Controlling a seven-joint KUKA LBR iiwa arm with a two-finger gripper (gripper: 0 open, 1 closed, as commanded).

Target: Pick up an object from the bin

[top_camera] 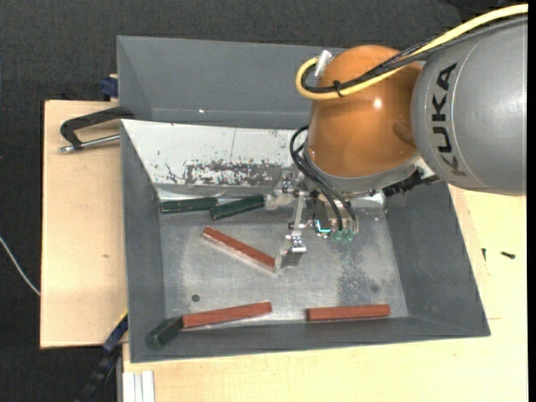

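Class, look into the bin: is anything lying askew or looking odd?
The middle reddish-brown bar lies slanted, unlike the front-left bar and front-right bar, which line up along the near wall. The hand hangs at the slanted bar's right end. Nothing looks spilled or broken.

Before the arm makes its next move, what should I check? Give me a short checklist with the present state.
1. Gripper at the right end of the slanted red-brown strip: ok.
2. That strip lies alone, nothing on it: ok.
3. Strip already gripped: cannot tell.
4. Front-left strip and front-right strip away from gripper: ok.
5. Dark green pens clear of the arm: cannot tell.
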